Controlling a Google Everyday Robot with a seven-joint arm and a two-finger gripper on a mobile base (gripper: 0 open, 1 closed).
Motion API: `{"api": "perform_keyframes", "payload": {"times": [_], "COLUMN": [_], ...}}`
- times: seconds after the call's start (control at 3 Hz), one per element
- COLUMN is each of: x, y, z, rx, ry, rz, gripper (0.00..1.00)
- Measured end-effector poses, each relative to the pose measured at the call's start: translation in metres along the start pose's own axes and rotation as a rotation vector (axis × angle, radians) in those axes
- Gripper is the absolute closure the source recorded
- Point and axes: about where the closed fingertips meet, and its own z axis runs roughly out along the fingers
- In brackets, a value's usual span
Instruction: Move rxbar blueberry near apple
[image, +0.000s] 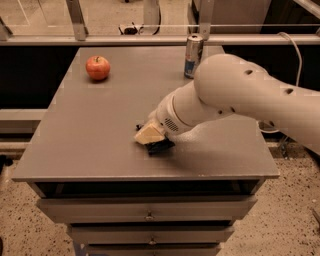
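Observation:
The apple, round and red-orange, sits at the far left of the grey table top. My gripper, with a pale cream tip, is down at the table surface near the front middle, well to the right of and nearer than the apple. A small dark flat piece shows just under and beside the tip; it looks like the rxbar blueberry, mostly hidden by the gripper. The white arm reaches in from the right.
A tall silver-blue drink can stands at the far edge, right of centre, just behind the arm. The table has drawers below its front edge. A railing runs behind the table.

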Motion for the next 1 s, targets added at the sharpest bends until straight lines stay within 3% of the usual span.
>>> {"api": "perform_keyframes", "payload": {"times": [0.67,1.0], "x": [-0.004,-0.025], "y": [-0.011,-0.027], "z": [-0.006,-0.013], "rx": [0.027,0.032], "ry": [0.008,0.005], "rz": [-0.020,-0.096], "gripper": [0.94,1.00]}}
